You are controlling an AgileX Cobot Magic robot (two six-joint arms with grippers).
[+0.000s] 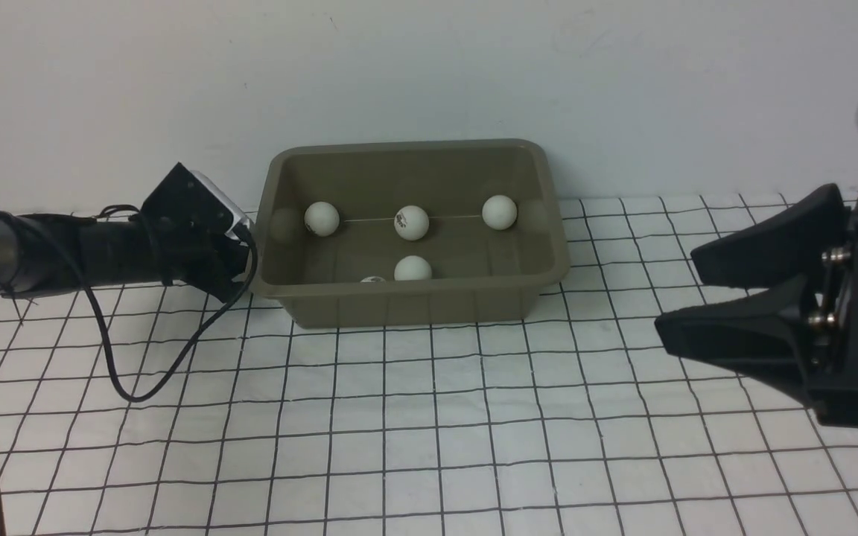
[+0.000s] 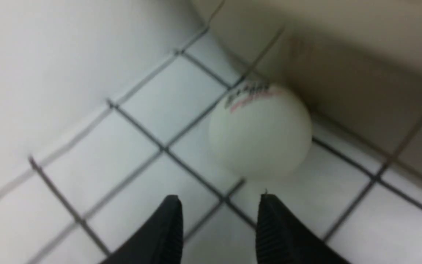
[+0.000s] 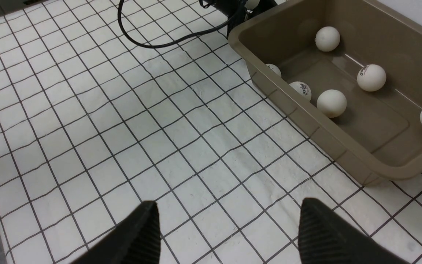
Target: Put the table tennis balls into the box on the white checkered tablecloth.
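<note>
White ball [image 2: 260,132] lies just beyond the left fingers [image 2: 167,227], parted and empty, beside the box [image 2: 361,73].

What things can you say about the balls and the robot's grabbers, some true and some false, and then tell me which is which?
1. The box is empty. False: six balls lie in it.
2. One loose ball lies on the tablecloth beside the box. True.
3. The left gripper is squeezing the loose ball. False: its jaws are apart and the loose ball lies ahead of them.
4. The right gripper is open and holds nothing. True.
</note>
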